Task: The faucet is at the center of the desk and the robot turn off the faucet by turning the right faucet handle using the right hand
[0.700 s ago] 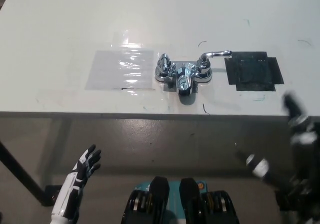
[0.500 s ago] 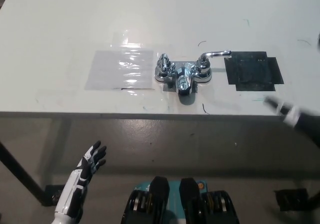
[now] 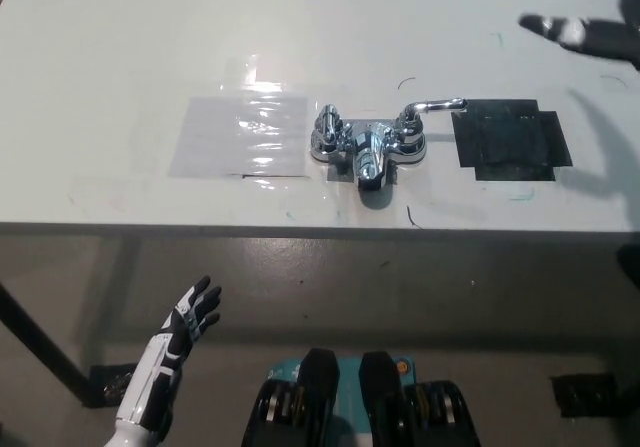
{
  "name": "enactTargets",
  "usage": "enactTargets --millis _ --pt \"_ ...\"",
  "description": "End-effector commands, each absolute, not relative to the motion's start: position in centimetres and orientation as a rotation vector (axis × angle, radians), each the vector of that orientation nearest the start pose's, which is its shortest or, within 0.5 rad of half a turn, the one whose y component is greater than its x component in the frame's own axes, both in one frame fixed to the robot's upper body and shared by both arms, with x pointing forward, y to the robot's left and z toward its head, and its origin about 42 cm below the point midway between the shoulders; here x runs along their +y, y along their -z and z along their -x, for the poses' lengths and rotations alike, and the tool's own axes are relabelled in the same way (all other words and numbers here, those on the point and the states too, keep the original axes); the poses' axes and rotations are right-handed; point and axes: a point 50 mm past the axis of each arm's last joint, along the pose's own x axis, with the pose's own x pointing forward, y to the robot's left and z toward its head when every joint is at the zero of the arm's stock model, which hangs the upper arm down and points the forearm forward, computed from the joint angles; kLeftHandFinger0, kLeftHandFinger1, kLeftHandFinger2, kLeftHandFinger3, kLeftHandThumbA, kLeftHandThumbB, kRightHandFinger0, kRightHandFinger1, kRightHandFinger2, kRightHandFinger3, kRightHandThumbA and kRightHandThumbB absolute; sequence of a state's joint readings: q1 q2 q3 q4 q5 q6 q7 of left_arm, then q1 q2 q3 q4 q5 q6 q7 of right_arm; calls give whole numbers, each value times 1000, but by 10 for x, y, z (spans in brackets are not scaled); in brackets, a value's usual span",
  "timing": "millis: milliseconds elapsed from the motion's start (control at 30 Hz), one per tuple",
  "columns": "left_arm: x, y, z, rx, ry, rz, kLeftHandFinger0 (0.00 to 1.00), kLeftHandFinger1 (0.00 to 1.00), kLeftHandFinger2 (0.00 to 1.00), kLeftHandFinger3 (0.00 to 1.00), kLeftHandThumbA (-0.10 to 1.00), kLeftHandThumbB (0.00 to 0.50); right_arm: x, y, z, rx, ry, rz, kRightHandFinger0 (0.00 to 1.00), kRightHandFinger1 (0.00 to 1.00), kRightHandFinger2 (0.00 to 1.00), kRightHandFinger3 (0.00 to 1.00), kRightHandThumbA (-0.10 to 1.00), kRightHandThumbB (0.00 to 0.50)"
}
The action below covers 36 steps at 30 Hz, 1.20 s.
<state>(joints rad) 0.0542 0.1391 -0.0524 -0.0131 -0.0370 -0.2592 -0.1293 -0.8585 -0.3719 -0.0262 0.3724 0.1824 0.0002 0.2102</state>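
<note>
Right hand [image 3: 585,35] swings from the near right edge to far right over the surface [image 3: 120,47], blurred, grip unreadable, empty; approach step, next reach left to the right faucet handle [image 3: 432,107] at centre; left hand [image 3: 192,312] rests open, near left.

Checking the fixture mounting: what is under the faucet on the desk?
Grey tape shows beneath the faucet, peeking out below its base on the white desk. How far it runs under the base is hidden. A clear plastic sheet and a black patch flank it.
</note>
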Motion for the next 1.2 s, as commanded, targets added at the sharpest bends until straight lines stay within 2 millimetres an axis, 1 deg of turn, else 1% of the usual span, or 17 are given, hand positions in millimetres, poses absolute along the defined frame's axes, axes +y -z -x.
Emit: enactTargets --millis 0,33,100,133,200,233,267,333,367,500,533,633,667,700,900,1067,1167 --pt "228 -123 -269 -312 223 -109 1000 1000 1000 1000 1000 214 -260 -406 -537 -410 -395 181 1000 1000 1000 1000 1000 319" --pt "226 -123 -271 -313 218 -106 1000 1000 1000 1000 1000 222 -255 -404 -545 -389 -404 187 1000 1000 1000 1000 1000 313" --pt "223 -123 -271 -310 213 -102 1000 1000 1000 1000 1000 223 -247 -401 -554 -355 -405 191 1000 1000 1000 1000 1000 319" --pt "220 -123 -271 -304 211 -94 1000 1000 1000 1000 1000 242 -242 -398 -560 -325 -404 203 1000 1000 1000 1000 1000 305" --pt "218 -122 -271 -299 211 -79 1000 1000 1000 1000 1000 253 -240 -395 -565 -296 -413 213 1000 1000 1000 1000 1000 296" --pt "215 -122 -271 -294 211 -70 1000 1000 1000 1000 998 263 -238 -390 -571 -251 -425 223 1000 1000 1000 1000 1000 288" --pt "214 -121 -270 -291 211 -72 1000 1000 1000 1000 997 265 -237 -387 -574 -227 -428 219 1000 1000 1000 1000 1000 290" --pt "215 -119 -269 -283 209 -75 1000 1000 1000 1000 995 263 -234 -382 -581 -181 -433 230 1000 1000 1000 1000 1000 313" --pt "215 -118 -270 -284 209 -80 1000 1000 1000 1000 998 241 -233 -379 -585 -165 -432 233 1000 1000 1000 1000 1000 339" --pt "217 -116 -270 -277 205 -90 1000 1000 1000 1000 1000 243 -227 -372 -590 -107 -450 251 1000 1000 1000 1000 1000 358" --pt "217 -115 -269 -271 205 -87 1000 1000 1000 1000 1000 261 -225 -369 -591 -98 -453 258 1000 1000 1000 1000 1000 360" --pt "217 -113 -267 -267 208 -85 1000 1000 1000 1000 994 262 -220 -360 -593 -58 -448 265 1000 1000 1000 1000 1000 411" --pt "217 -113 -267 -268 209 -85 1000 1000 1000 1000 995 262 -219 -360 -593 -55 -447 264 1000 1000 1000 1000 1000 412" --pt "217 -112 -267 -266 212 -83 1000 1000 1000 1000 991 280 -217 -355 -593 -42 -448 270 1000 1000 1000 1000 1000 416" --pt "215 -114 -267 -262 216 -82 1000 1000 1000 1000 981 292 -213 -341 -593 -13 -456 281 1000 1000 1000 1000 1000 414" --pt "215 -114 -268 -262 218 -85 1000 1000 1000 1000 981 291 -210 -337 -593 6 -457 257 1000 1000 1000 1000 1000 420" --pt "214 -114 -268 -263 221 -91 1000 1000 1000 1000 990 288 -207 -331 -593 21 -453 250 1000 1000 1000 1000 1000 438"
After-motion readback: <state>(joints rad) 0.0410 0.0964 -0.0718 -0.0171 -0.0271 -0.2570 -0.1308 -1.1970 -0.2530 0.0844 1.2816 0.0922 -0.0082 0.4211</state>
